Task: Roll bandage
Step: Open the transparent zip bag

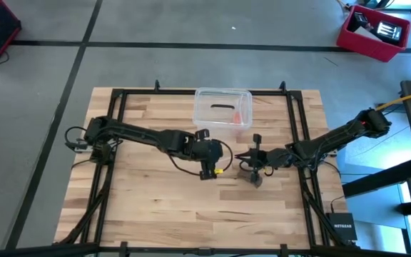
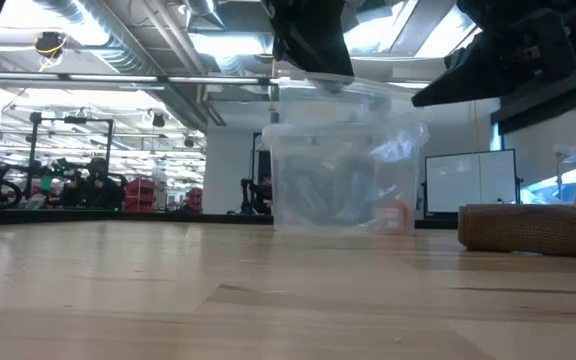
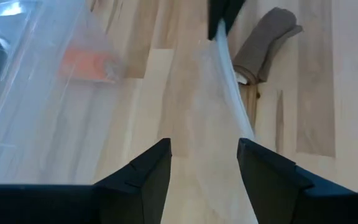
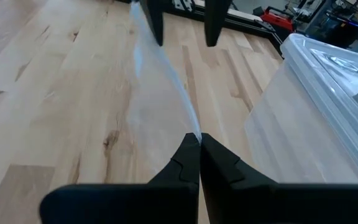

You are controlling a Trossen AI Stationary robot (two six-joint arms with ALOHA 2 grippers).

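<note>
The bandage is a small brown roll (image 1: 255, 180) lying on its side on the table, just near of my right gripper; it also shows in the left wrist view (image 3: 263, 50) and the low view (image 2: 533, 228). No gripper touches it. My right gripper (image 4: 197, 142) is shut on a small clear plastic bag (image 4: 160, 81), above the table's middle. The bag stretches across to my left gripper (image 3: 204, 165), which is open, its fingers standing on either side of the bag's other end. My right gripper pinches the clear bag's edge (image 4: 192, 132) between its two fingertips, coming level from the table's right. The bag is lifted clear of the table and runs toward the left gripper. My left gripper is open; the bag's bright edge (image 3: 241, 121) runs up to one finger (image 3: 260, 165). Whether it touches, I cannot tell.
A clear plastic box (image 1: 223, 107) with an orange item inside stands at the table's far middle, just beyond both grippers. A black frame (image 1: 295, 107) runs around the tabletop. Bare wood lies toward the near edge (image 1: 191, 214).
</note>
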